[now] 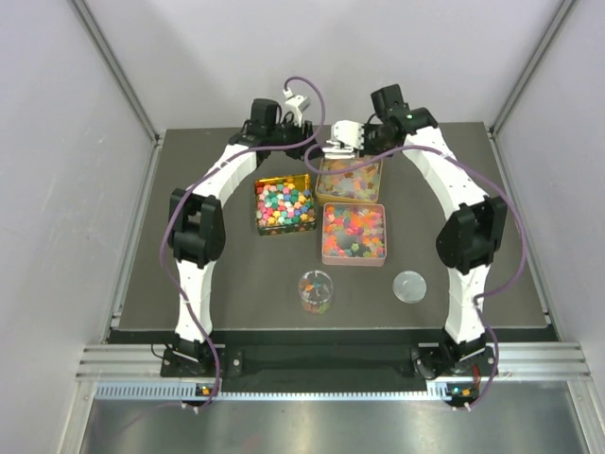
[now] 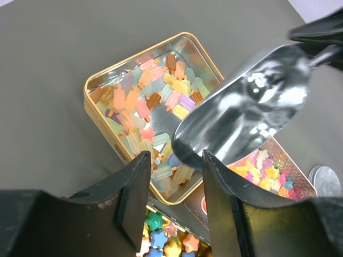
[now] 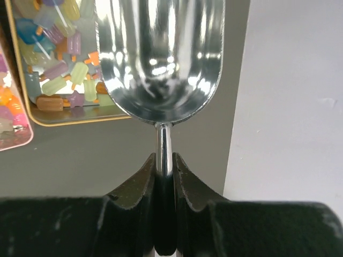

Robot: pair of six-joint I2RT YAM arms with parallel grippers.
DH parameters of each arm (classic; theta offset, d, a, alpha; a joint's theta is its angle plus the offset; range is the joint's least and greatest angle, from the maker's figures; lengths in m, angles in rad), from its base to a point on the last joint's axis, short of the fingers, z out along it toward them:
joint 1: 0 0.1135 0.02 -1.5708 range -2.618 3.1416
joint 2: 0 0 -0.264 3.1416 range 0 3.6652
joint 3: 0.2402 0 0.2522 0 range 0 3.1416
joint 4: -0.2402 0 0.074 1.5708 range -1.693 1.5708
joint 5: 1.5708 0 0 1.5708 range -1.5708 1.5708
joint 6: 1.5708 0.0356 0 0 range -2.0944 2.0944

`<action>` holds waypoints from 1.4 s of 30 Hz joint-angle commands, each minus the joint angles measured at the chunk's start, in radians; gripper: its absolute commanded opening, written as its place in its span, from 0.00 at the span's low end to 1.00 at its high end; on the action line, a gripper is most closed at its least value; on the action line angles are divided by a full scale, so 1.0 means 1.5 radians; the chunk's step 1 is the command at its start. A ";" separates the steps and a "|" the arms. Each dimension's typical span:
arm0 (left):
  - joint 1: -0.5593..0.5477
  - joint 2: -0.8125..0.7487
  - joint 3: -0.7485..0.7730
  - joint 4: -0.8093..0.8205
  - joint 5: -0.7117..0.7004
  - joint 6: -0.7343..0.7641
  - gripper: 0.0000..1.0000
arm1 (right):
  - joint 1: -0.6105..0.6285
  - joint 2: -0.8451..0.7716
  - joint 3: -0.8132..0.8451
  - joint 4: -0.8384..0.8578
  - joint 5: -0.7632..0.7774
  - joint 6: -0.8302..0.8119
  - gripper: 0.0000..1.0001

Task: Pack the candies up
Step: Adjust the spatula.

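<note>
Candies fill three tins: opaque star pieces in a gold tin [image 1: 257, 206], translucent pastel pieces in a gold tin [image 1: 381, 180] to the right of it, gummy pieces in a pink tin [image 1: 354, 263]. A clear cup [image 1: 316, 292] holds a few candies. My right gripper [image 1: 352, 140] is shut on the handle [image 3: 164, 144] of a metal scoop [image 3: 161, 53], whose empty bowl hangs over the pastel tin [image 2: 102, 120]. My left gripper [image 2: 172, 171] is open and empty, raised just behind the star candies [image 2: 161, 235], close to the scoop [image 2: 241, 107].
A round clear lid [image 1: 409, 286] lies on the dark mat right of the cup. The pink tin's rim [image 2: 293, 165] sits right beside the pastel tin. Grey walls enclose the table on three sides.
</note>
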 commanded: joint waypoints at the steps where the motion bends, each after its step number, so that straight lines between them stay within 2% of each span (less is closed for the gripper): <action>1: 0.000 0.010 0.016 0.018 0.010 0.007 0.47 | 0.002 -0.094 0.001 0.037 -0.100 0.037 0.00; 8: -0.005 0.007 0.018 0.019 0.006 0.010 0.49 | 0.000 -0.125 -0.002 0.039 -0.200 0.071 0.00; 13: -0.007 0.005 0.019 0.018 0.001 0.013 0.51 | 0.001 -0.109 0.048 0.014 -0.245 0.097 0.00; 19: -0.003 -0.014 0.013 -0.013 -0.005 0.042 0.51 | -0.002 -0.067 0.051 0.014 -0.155 0.101 0.00; 22: 0.009 -0.037 0.001 -0.016 0.003 0.041 0.51 | -0.008 -0.071 0.029 0.016 -0.148 0.098 0.00; 33: 0.016 -0.073 0.007 -0.015 0.015 0.031 0.50 | -0.008 -0.049 0.014 0.029 -0.131 0.094 0.00; 42: 0.006 -0.042 0.022 0.002 0.003 0.025 0.51 | 0.000 -0.064 0.011 -0.009 -0.183 0.076 0.00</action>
